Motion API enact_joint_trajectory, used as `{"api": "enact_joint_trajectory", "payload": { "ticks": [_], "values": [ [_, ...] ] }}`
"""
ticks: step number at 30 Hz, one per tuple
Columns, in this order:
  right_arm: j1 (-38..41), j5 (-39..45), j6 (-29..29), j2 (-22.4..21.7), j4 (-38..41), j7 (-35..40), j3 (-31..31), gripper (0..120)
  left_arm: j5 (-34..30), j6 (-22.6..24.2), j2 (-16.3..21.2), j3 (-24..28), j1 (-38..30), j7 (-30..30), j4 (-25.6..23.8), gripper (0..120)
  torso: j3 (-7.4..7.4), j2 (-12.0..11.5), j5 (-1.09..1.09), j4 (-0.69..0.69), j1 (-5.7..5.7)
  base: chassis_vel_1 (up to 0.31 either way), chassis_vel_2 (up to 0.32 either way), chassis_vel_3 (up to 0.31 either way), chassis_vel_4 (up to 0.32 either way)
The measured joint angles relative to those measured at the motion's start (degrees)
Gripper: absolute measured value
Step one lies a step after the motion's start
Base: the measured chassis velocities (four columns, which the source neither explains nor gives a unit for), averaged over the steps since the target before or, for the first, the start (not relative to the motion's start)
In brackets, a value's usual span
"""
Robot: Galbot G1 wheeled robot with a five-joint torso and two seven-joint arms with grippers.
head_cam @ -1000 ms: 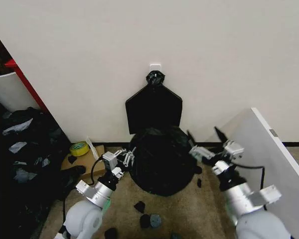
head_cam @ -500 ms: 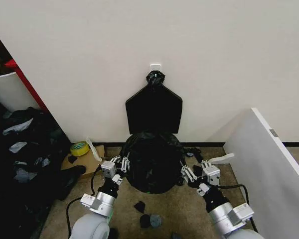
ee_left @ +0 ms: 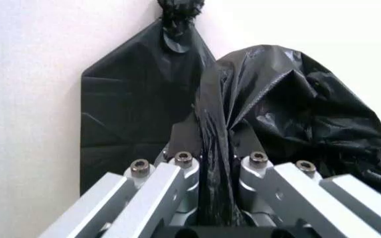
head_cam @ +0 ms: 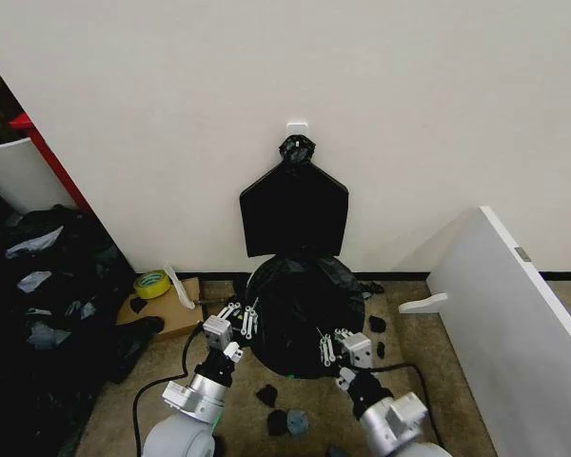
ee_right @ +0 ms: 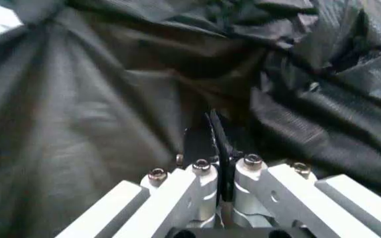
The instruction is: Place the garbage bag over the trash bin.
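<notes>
Garbage bag (head_cam: 300,309): thin glossy black plastic film, crinkled, pinched in left gripper (ee_left: 216,166) and right gripper (ee_right: 223,163), both of matt brushed metal with bolts.

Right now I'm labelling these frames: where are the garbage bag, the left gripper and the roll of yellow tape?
garbage bag (head_cam: 300,305), head view, crinkled top of the mound.
left gripper (head_cam: 240,315), head view, between its fingers at the bag's edge.
roll of yellow tape (head_cam: 152,283), head view, its ring.

Silver-grey arms, black cables, pale metal fingers (ee_left: 170,181) with hex screws
</notes>
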Motion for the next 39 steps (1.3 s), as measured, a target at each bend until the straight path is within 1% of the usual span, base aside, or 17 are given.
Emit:
{"api": "enact_joint_trajectory", "payload": {
  "ticks": [7, 15, 23, 28, 33, 37, 39],
  "values": [
    [3.9, -1.6, -4.7, 2.5, -3.6, 4.0, -0.5, 0, 1.7, -1.4, -0.2, 0.1, 0.4, 2.3, 0.6, 5, 0.00, 0.0, -0.01, -0.01, 0.00, 0.000, 0.000, 0.000, 0.000],
    [9.1, -2.3, -7.5, 5.7, -7.8, 6.4, -2.9, 0, 2.2, -1.9, -0.3, 0.2, 0.8, 3.0, 1.5, 5, 0.00, 0.0, 0.00, 0.00, 0.00, 0.000, 0.000, 0.000, 0.000],
    [14.2, -0.2, -10.7, 8.0, -11.7, 8.7, -6.2, 0, 2.3, -2.1, 0.1, 0.2, 1.0, 3.4, 1.8, 5, 0.00, 0.0, 0.00, 0.00, 0.00, 0.000, 0.000, 0.000, 0.000],
    [16.7, 1.8, -11.8, 8.1, -13.7, 9.0, -7.5, 0, 2.3, -2.3, 0.3, 0.2, 1.1, 3.8, 1.8, 5, 0.00, 0.0, 0.00, 0.00, 0.01, 0.000, 0.000, 0.000, 0.000],
    [18.4, 2.3, -12.9, 7.2, -15.6, 9.1, -7.9, 0, 2.3, -2.5, 0.4, 0.2, 1.2, 4.5, 1.9, 5, 0.00, 0.0, 0.00, 0.00, 0.00, 0.000, 0.000, 0.000, 0.000],
    [19.0, 2.6, -14.8, 5.7, -16.0, 9.1, -7.6, 0, 2.3, -2.8, 0.4, -0.1, 1.1, 4.9, 2.1, 5, 0.00, 0.0, 0.00, 0.00, 0.00, 0.000, 0.000, 0.000, 0.000],
    [18.9, 3.0, -14.9, 4.2, -15.9, 8.8, -7.2, 0, 2.3, -3.3, 0.4, -0.5, 0.6, 5.7, 2.5, 5, 0.00, 0.0, 0.01, 0.00, 0.01, 0.000, 0.000, 0.000, 0.000]
  ]
}}
